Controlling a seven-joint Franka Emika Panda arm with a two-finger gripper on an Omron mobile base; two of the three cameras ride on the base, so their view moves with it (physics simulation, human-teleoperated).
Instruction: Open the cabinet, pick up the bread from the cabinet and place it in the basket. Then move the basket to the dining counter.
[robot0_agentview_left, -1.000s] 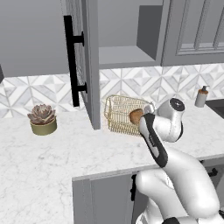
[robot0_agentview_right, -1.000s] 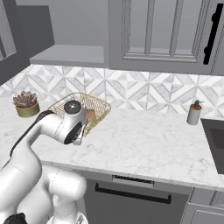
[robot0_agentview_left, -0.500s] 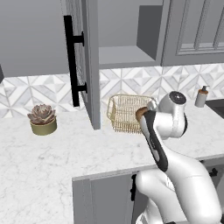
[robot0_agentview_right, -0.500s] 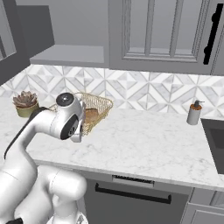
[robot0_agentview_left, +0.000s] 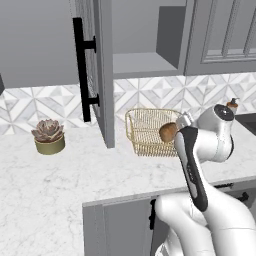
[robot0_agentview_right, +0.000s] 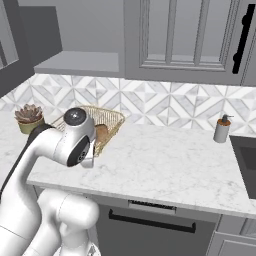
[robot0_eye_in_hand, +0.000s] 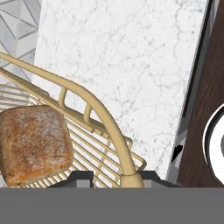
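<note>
The gold wire basket (robot0_agentview_left: 148, 131) sits on the marble worktop below the cabinet, with the golden-brown bread (robot0_agentview_left: 168, 132) inside it near its right side. My gripper (robot0_agentview_left: 181, 122) is shut on the basket's rim. In the hand view the rim (robot0_eye_in_hand: 114, 135) runs down between my fingertips (robot0_eye_in_hand: 79, 177) and the bread (robot0_eye_in_hand: 34, 149) lies on the mesh to the left. From the right base view the basket (robot0_agentview_right: 113, 120) and bread (robot0_agentview_right: 101, 133) sit just behind my arm. The cabinet door (robot0_agentview_left: 94, 75) stands open, its shelf (robot0_agentview_left: 145, 65) bare. The dining counter is out of view.
A potted succulent (robot0_agentview_left: 48, 137) stands on the worktop left of the open door. A soap dispenser (robot0_agentview_right: 221, 130) is by the dark sink (robot0_agentview_right: 247, 155) at the right. Closed panelled cabinets (robot0_agentview_right: 185, 35) hang above. The worktop's front edge (robot0_agentview_left: 165, 194) is close below my arm.
My hand has swung a little to the right, with the basket and bread shifting right along with it. The grip on the rim is unchanged.
</note>
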